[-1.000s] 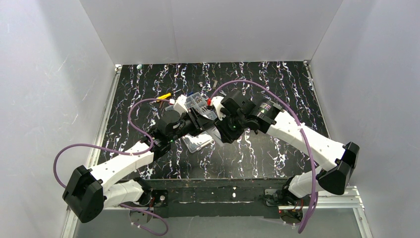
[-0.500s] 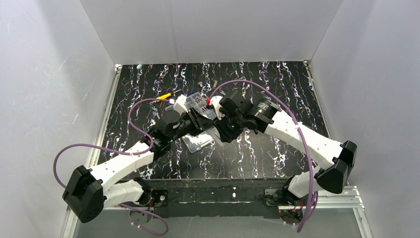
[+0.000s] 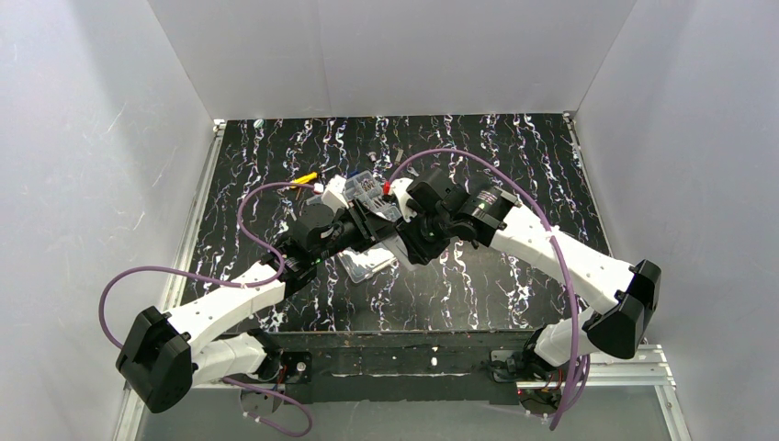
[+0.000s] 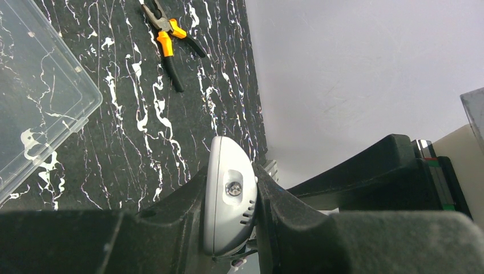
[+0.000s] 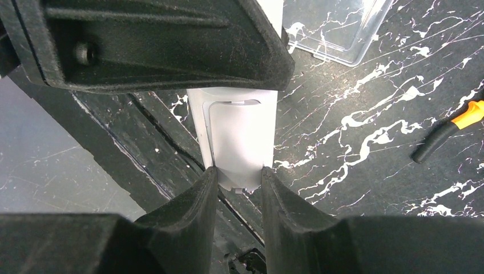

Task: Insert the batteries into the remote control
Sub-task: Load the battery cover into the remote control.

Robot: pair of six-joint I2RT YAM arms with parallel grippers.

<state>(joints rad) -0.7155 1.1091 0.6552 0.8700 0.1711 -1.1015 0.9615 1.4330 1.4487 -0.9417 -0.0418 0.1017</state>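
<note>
In the right wrist view, the right hand (image 5: 238, 174) fills the bottom of the frame. Its two black fingers (image 5: 200, 200) are closed on one end of the white remote control (image 5: 240, 131), one pressing each long edge. The side of the remote facing the camera shows the outline of a rectangular panel. Just above, the black body of the left hand (image 5: 142, 45) covers the rest of the remote across the upper left of the frame.

In the left wrist view, the left hand (image 4: 231, 185) at the bottom centre is clamped tight on the remote's rounded end, where a small round lens sits in a greyish window.

Behind the remote lies the black, white-veined desk (image 4: 142, 142). A clear plastic lid (image 4: 40, 97) sits on it at the upper left. Farther off, at the top of the frame, are orange-handled pliers (image 4: 168, 43).

From above, both arms meet at mid-frame over the desk, partly hiding the remote. A yellow-handled screwdriver (image 3: 304, 178) lies just beyond them.
</note>
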